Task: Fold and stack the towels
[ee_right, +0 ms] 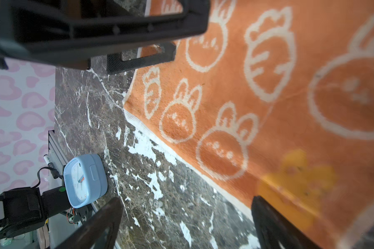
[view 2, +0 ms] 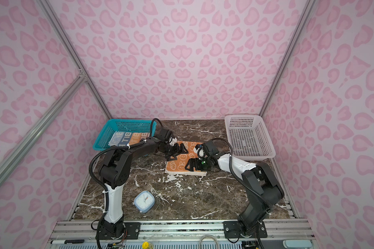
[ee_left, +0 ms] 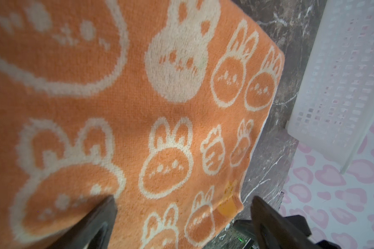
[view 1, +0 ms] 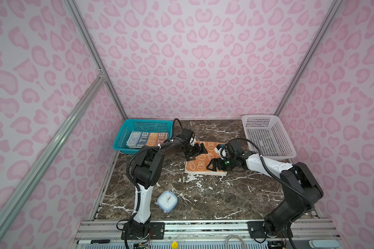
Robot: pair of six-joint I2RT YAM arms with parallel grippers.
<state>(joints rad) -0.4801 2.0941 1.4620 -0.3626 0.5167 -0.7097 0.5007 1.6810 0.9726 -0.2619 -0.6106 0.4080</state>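
Observation:
An orange-and-cream rabbit towel lies flat mid-table, its cream hem toward the front. My left gripper hovers open over its far left part. In the left wrist view the towel fills most of the picture and its tagged corner sits between the spread fingers. My right gripper is open at the towel's near right edge. In the right wrist view one finger is over the towel and its partner over bare marble. A striped lettered towel lies in the teal basket.
The teal basket stands back left and a white mesh basket back right. A pale blue clock sits near the front left. The marble top ends at a metal rail.

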